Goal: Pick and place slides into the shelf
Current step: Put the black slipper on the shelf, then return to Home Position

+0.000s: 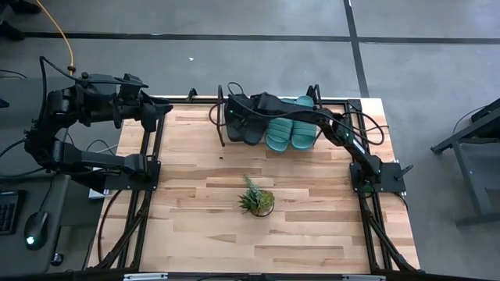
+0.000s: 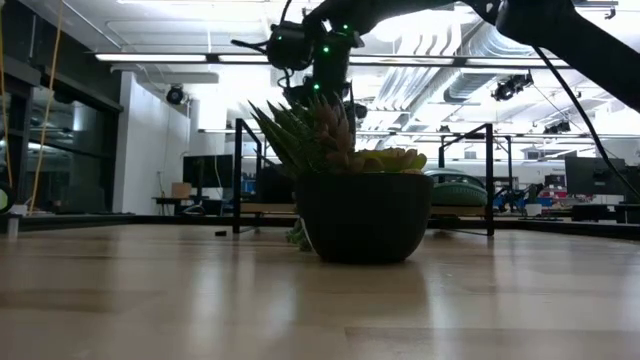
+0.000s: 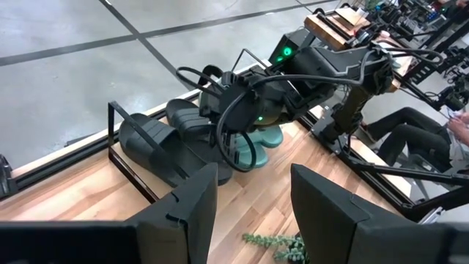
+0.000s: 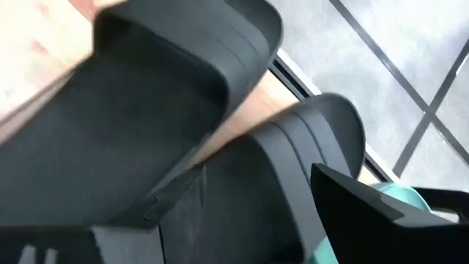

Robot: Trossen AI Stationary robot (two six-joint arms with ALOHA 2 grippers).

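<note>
A: Since all four slides already lie in a row on the shelf [image 1: 355, 109] at twelve o'clock on the table, I judge this the release of the last one. The right gripper [image 1: 234, 112] hangs over the inner black slide toward the row's eleven o'clock end.

B: Its jaws?

A: Partly open, holding nothing. In the right wrist view its finger [image 4: 381, 220] stands beside the strap of the inner black slide [image 4: 293, 183], and the outer black slide lies just beside it, apart from the finger.

B: The teal pair?

A: The teal slides [image 1: 291, 133] sit side by side toward one o'clock, just beside the black ones. Whether every sole lies flat on the board I cannot tell; the low view is blocked by the potted plant [image 2: 350, 200].

B: And the left arm?

A: It waits just inside the table's edge at ten o'clock. The left gripper [image 3: 253, 213] has its fingers partly apart and empty.

B: Next move?

A: Probably a straight lift clear of the straps and the shelf's end bar, without dragging a slide out, then a retreat toward three o'clock.
</note>
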